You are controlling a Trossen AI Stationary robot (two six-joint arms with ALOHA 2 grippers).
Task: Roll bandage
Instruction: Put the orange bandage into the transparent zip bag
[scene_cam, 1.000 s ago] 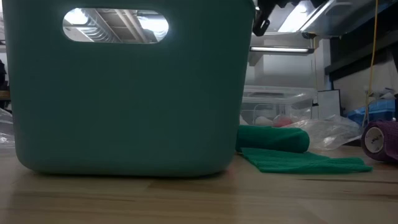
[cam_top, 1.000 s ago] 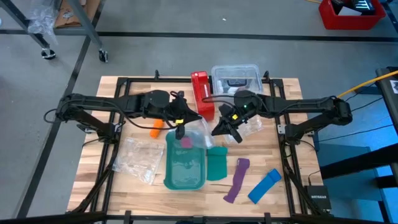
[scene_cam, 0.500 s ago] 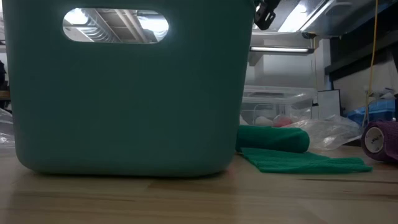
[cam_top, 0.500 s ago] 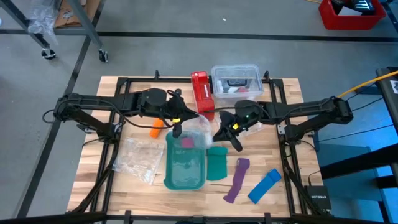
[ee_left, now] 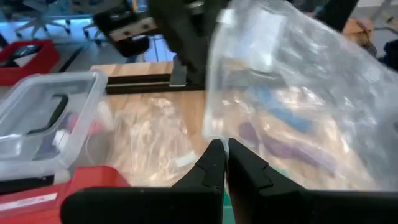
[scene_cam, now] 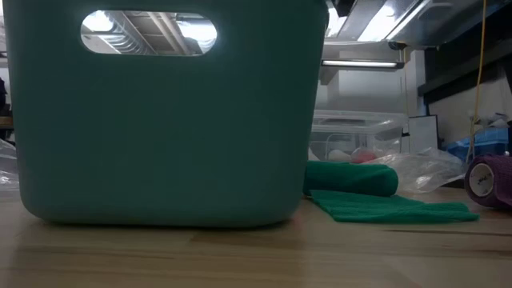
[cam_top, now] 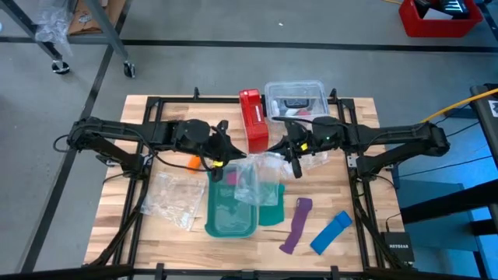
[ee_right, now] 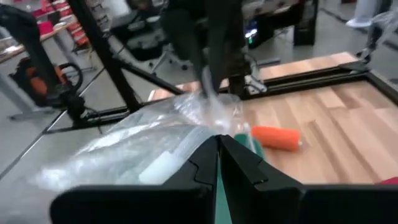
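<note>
Left claw and right claw pinch clear bag.

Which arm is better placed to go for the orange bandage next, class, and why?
Left, probably: the bandage lies just beside the left tool. The right tool is across the teal bin. Both are shut on the clear plastic bag, though.

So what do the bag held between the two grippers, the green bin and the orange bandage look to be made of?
The bag, pinched by the left gripper and right gripper: thin clear plastic film, glossy, crinkled, see-through. The green bin: apparently rigid moulded plastic, smooth matte walls with a cut-out handle slot. The orange bandage: probably soft fabric, dull finish, lying as a small roll on the wooden table.
</note>
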